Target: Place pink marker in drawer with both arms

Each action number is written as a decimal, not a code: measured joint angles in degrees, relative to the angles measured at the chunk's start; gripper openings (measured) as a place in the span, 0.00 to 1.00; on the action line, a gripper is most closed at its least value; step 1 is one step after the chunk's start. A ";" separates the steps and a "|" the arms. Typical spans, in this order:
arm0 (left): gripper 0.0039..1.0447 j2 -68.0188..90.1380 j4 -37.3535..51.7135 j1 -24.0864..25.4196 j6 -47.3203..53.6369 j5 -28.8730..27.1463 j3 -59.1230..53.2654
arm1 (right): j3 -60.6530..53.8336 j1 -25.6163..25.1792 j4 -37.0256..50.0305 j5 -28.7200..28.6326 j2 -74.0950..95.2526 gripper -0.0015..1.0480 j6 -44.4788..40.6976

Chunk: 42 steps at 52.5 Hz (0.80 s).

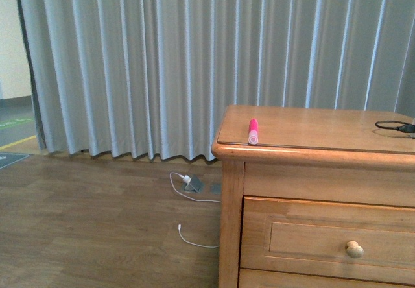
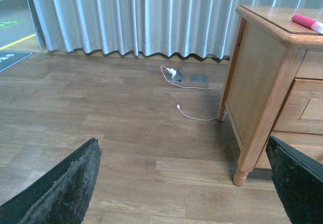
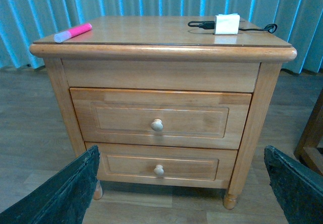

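Observation:
The pink marker (image 1: 253, 131) lies on the dresser top near its front left corner, pale cap end toward the front edge. It also shows in the right wrist view (image 3: 73, 32) and the left wrist view (image 2: 307, 22). The upper drawer (image 3: 160, 118) is shut, with its round pale knob (image 3: 157, 125); its knob also shows in the front view (image 1: 354, 249). My right gripper (image 3: 181, 193) is open and empty, facing the dresser front from a distance. My left gripper (image 2: 184, 188) is open and empty over the floor, left of the dresser. Neither arm shows in the front view.
A white charger block (image 3: 226, 23) with a black cable lies on the dresser top at the back right. A lower matching drawer (image 3: 161, 166) is shut. A white cable (image 2: 192, 115) and floor socket lie by the grey curtain (image 1: 194, 61). A wooden furniture leg (image 3: 310, 133) stands right of the dresser.

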 joint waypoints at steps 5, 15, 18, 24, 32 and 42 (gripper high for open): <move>0.94 0.00 0.00 0.00 0.00 0.00 0.00 | 0.00 0.00 0.00 0.02 0.00 0.92 0.00; 0.94 0.00 0.00 0.00 0.00 0.00 0.00 | 0.00 0.00 0.00 0.02 0.00 0.92 0.00; 0.94 0.00 0.00 0.00 0.00 0.00 0.00 | 0.00 0.00 0.00 0.02 0.00 0.92 0.00; 0.94 0.00 0.00 0.00 0.00 0.00 0.00 | 1.79 0.98 -6.03 3.65 2.60 0.92 2.45; 0.94 0.00 0.00 0.00 0.00 0.00 0.00 | 3.02 0.61 -5.44 3.23 11.52 0.92 5.79; 0.94 0.00 0.00 0.00 0.00 0.00 0.00 | 4.55 3.45 8.70 3.87 28.26 0.92 5.51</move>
